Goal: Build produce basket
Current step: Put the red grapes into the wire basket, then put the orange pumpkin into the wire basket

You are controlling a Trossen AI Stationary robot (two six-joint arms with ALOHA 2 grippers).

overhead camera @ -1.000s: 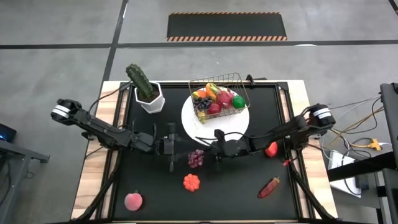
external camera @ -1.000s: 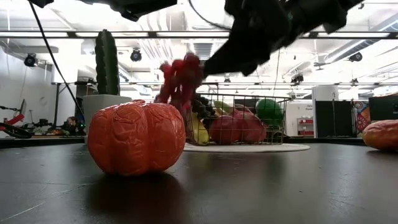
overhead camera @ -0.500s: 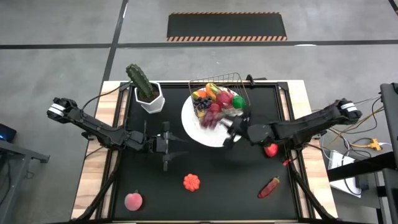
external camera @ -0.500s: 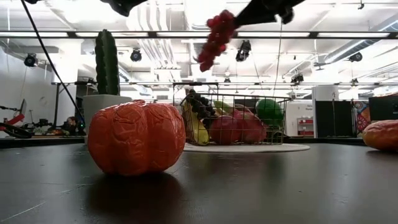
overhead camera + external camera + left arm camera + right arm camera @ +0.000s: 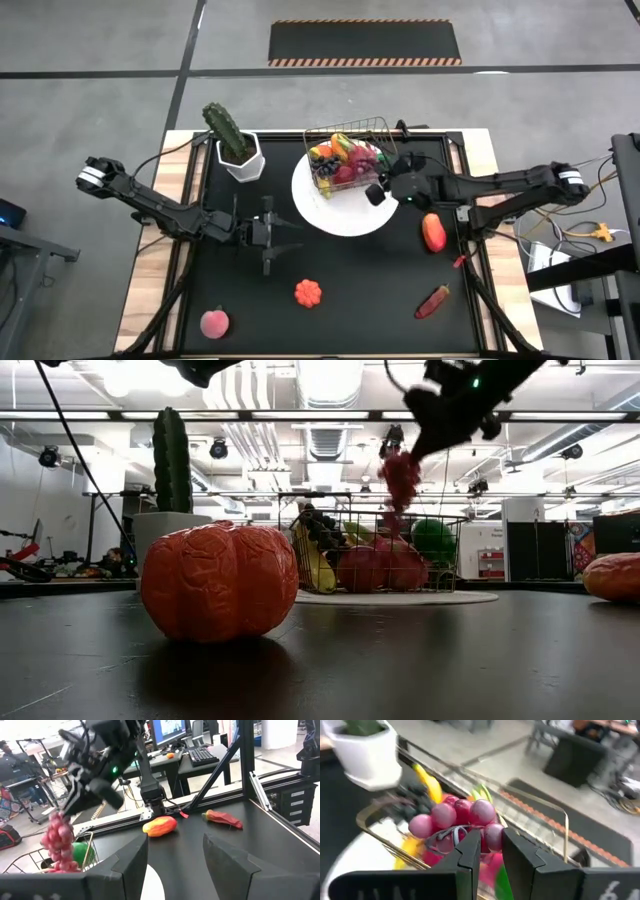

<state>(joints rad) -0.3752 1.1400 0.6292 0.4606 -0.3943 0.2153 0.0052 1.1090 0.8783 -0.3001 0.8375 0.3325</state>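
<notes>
Above the basket, the right arm reaches in, its jaws clamped on a red grape bunch hanging below them; left arm waits low over the counter, jaws parted

Thin metal wire basket; glossy wrinkled pumpkin; matt black tabletop.

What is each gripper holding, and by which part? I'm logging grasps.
The right gripper holds the red grapes by the top of the bunch, above the basket. The left gripper is open and empty.
</notes>
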